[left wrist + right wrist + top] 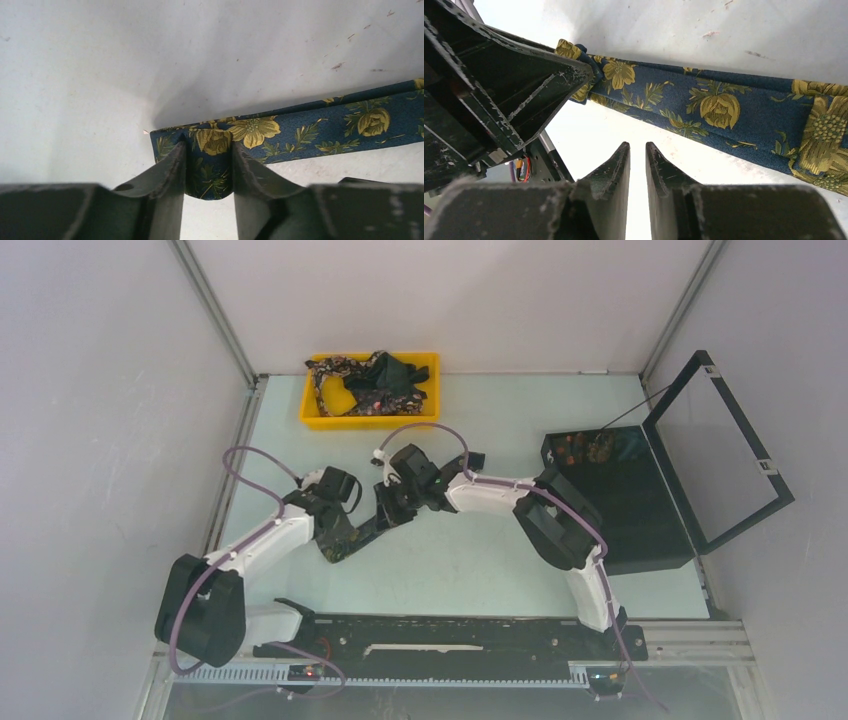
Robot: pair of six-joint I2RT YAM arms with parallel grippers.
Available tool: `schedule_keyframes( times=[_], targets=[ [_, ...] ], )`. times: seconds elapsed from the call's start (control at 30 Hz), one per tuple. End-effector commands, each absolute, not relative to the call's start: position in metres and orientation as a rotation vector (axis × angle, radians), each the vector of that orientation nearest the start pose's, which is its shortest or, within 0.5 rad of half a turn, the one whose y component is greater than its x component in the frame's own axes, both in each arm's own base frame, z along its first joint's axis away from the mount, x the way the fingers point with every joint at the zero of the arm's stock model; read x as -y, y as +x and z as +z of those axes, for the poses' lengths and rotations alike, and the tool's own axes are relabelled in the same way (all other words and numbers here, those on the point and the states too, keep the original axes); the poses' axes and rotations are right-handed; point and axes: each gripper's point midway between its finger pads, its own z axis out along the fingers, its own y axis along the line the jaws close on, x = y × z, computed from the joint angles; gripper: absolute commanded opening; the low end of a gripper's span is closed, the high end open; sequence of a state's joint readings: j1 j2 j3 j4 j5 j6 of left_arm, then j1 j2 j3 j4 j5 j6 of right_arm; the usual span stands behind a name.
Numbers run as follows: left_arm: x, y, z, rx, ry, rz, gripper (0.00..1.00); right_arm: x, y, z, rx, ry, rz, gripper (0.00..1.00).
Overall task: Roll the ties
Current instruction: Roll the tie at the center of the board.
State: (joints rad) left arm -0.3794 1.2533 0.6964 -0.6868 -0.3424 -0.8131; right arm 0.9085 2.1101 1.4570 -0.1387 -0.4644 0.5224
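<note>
Tie (310, 127): navy fabric, gold-yellow flowers and green leaves. It lies flat as a long narrow strip on the pale surface (480, 560), near the middle and between the two arms' wrists.

Left wrist view: one end of the strip is doubled over into a short fold. The fold sits between the fingers of the left pincer (207, 167). The fingers are opening, so the pincer is letting go of the tie at that end. The rest of the strip runs off to the right edge of the frame, flat on the surface.

Right wrist view: right pincer (637, 152) has its fingers drawn nearly together, with only a slim gap and nothing in it. The tips are just short of the strip's near edge and not touching the cloth. The same view shows the left pincer's dark body at upper left, at the tie's end.

Overhead: both wrists are close together over the strip.

More ties (375, 380) lie in a tangled heap in the yellow plastic tray (312, 408), which stands at the far edge of the surface, well apart from the arms.

A black hinged box (640, 530) stands at the right, just beside the right arm's elbow. Its framed lid (749, 430) is swung open to the right. Small patterned items lie in its far left corner, too small to identify.
</note>
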Motion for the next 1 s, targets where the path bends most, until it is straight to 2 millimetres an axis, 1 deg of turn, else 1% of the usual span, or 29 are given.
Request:
schedule_keyframes(
  times=[0.0,0.07,0.27,0.43,0.5,0.63,0.73,0.87,0.97],
  targets=[
    [0.062,0.237,0.052,-2.530,-0.686,0.080,0.45,-0.471,0.241,0.080,-2.425,-0.772,1.181,0.21],
    [0.063,0.238,0.057,-2.517,-0.691,0.058,0.51,-0.472,0.242,0.084,-2.415,-0.770,1.180,0.21],
    [0.065,0.238,0.078,-2.452,-0.705,-0.018,0.62,-0.473,0.244,0.097,-2.388,-0.769,1.185,0.21],
    [0.059,0.236,0.096,-2.366,-0.721,-0.051,0.70,-0.475,0.242,0.110,-2.366,-0.779,1.187,0.21],
    [0.054,0.235,0.102,-2.324,-0.732,-0.047,0.72,-0.478,0.239,0.115,-2.354,-0.795,1.193,0.20],
    [0.040,0.226,0.116,-2.231,-0.783,-0.039,0.72,-0.486,0.232,0.127,-2.333,-0.817,1.218,0.21],
    [0.024,0.215,0.126,-2.154,-0.842,-0.014,0.72,-0.497,0.225,0.139,-2.304,-0.858,1.233,0.21],
    [0.001,0.199,0.143,-2.016,-0.921,0.003,0.72,-0.516,0.213,0.150,-2.280,-0.912,1.270,0.21],
    [-0.009,0.189,0.152,-1.932,-0.964,-0.024,0.72,-0.531,0.206,0.156,-2.269,-0.941,1.312,0.21]
  ],
)
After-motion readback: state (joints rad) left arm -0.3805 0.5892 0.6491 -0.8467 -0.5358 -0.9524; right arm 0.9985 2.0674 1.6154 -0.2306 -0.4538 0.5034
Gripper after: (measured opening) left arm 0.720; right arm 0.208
